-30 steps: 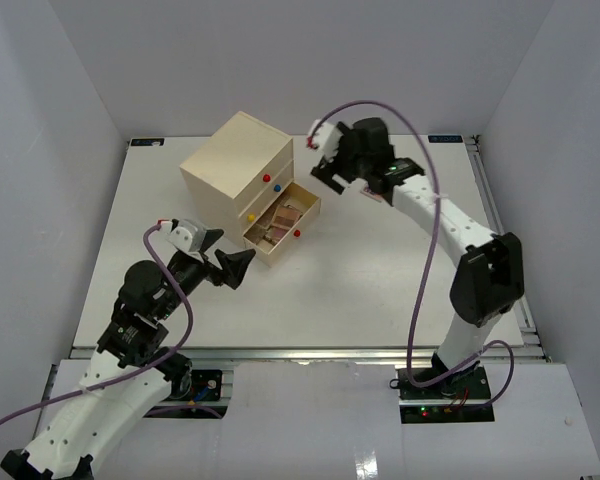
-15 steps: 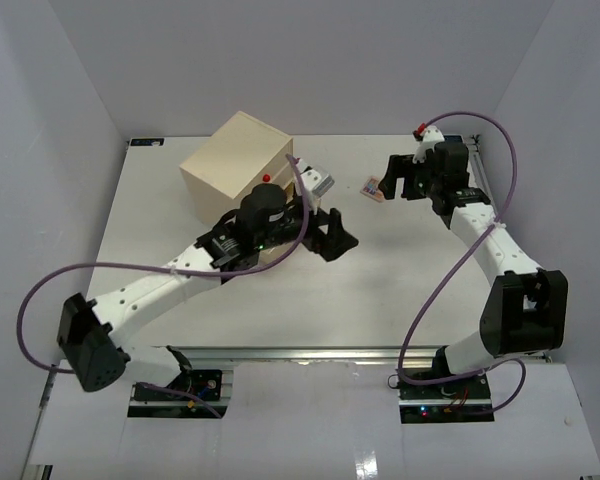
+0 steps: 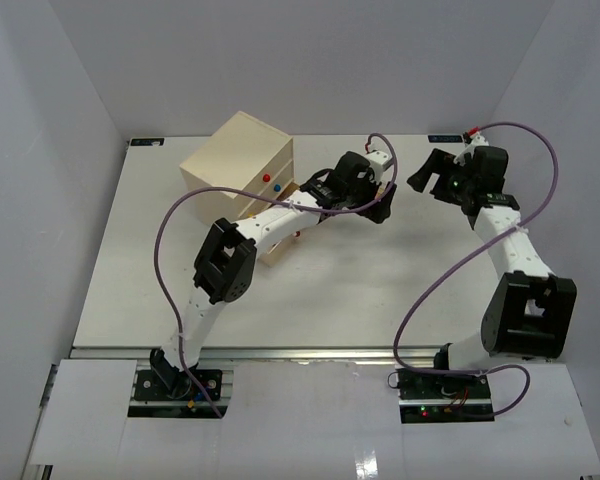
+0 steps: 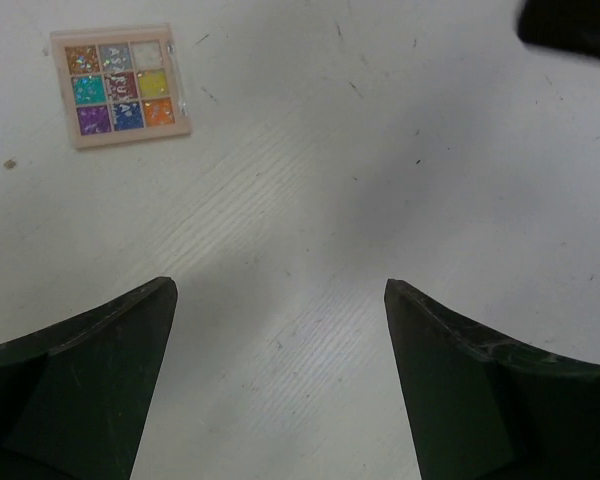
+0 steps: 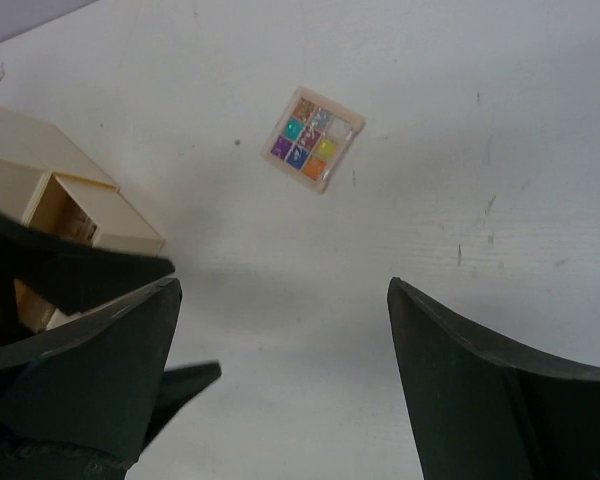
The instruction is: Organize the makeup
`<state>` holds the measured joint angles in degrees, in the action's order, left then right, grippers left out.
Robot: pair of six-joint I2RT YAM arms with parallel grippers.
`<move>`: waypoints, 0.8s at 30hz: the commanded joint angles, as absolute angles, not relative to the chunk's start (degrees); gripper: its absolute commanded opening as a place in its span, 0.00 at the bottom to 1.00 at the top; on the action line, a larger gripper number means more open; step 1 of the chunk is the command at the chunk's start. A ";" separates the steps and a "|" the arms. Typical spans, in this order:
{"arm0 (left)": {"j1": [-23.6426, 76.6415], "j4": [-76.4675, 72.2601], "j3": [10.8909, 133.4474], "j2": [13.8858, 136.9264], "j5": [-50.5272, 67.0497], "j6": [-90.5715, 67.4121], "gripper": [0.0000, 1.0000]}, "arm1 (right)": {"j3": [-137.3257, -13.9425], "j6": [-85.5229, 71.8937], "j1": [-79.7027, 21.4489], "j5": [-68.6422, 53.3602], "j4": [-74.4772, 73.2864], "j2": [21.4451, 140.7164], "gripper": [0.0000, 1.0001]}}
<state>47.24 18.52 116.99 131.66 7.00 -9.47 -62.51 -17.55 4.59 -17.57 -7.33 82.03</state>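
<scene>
A square peach palette with nine coloured glitter pans lies flat on the white table, in the left wrist view (image 4: pixel 120 85) and the right wrist view (image 5: pixel 315 150). My left gripper (image 4: pixel 278 285) is open and empty, hovering over bare table a short way from the palette. In the top view the left gripper (image 3: pixel 380 205) reaches far right past the chest and mostly hides the palette. My right gripper (image 5: pixel 283 285) is open and empty, above the table facing the palette, at the back right in the top view (image 3: pixel 423 180). Other makeup lies in the chest's open bottom drawer (image 5: pixel 75 225).
The cream wooden drawer chest (image 3: pixel 235 160) with coloured knobs stands at the back left, its bottom drawer pulled out behind the left arm. The left gripper's dark fingers (image 5: pixel 80 265) cross the right wrist view. The right gripper shows as a dark shape (image 4: pixel 570 25) in the left wrist view.
The left arm swung from the near left across the table to beside the palette. The right gripper drew back right, away from the chest. The palette stays on the table.
</scene>
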 commanded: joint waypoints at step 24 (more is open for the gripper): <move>46.61 17.73 40.81 32.73 -12.16 -8.96 0.98 | -114.17 -22.76 -15.29 23.53 -24.85 130.47 0.90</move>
